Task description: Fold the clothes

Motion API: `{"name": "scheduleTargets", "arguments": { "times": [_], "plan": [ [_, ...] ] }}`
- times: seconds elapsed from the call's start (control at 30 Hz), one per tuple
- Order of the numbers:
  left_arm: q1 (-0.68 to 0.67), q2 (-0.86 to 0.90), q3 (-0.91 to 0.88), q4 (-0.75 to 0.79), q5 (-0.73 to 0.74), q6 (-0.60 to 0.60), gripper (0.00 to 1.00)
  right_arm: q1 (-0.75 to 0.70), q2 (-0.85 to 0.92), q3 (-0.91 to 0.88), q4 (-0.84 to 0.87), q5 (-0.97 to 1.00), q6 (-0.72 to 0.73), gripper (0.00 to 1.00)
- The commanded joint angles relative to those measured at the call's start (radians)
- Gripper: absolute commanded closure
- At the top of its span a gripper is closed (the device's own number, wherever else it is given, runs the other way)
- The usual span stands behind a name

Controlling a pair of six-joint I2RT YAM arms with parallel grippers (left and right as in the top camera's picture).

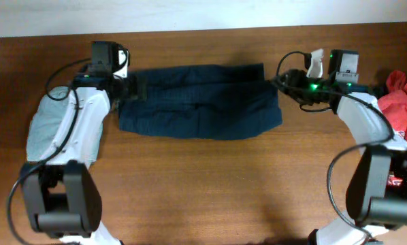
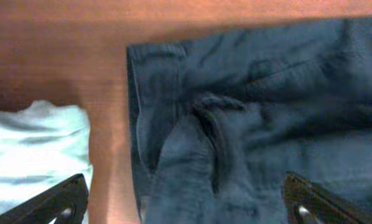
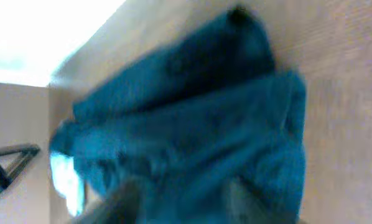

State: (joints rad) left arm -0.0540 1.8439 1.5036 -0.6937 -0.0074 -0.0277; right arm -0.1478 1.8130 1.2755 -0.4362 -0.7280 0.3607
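No text, label, brand, number or sign can be read in any view. The crumpled red fabric garment (image 1: 404,112) at the right edge of the brown wooden bench (image 1: 203,184) shows a small patch of white marks low down, beside the right arm. They are too small to make out.

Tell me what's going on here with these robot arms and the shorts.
The robot is folding clothes. The navy shorts lie in a flat folded band on the table. The left claw stands open at their left end; the right claw is at the right end, too blurred to tell its grip. A pale garment and a red garment wait at the sides.
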Motion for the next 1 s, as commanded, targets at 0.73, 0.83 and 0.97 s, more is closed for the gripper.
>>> {"name": "scheduleTargets", "arguments": {
  "times": [0.73,0.83,0.97],
  "plan": [
    [-0.212,0.228,0.029,0.125,0.080,0.492,0.99,0.358,0.274,0.019,-0.063,0.400,-0.004,0.96],
    [-0.206,0.249,0.029,0.241,-0.071,0.433,0.99,0.358,0.283,0.019,-0.069,0.402,-0.005,0.96],
    [-0.161,0.269,0.029,0.357,-0.248,0.291,0.93,0.358,0.283,0.019,-0.098,0.428,-0.005,0.96]
  ]
}}
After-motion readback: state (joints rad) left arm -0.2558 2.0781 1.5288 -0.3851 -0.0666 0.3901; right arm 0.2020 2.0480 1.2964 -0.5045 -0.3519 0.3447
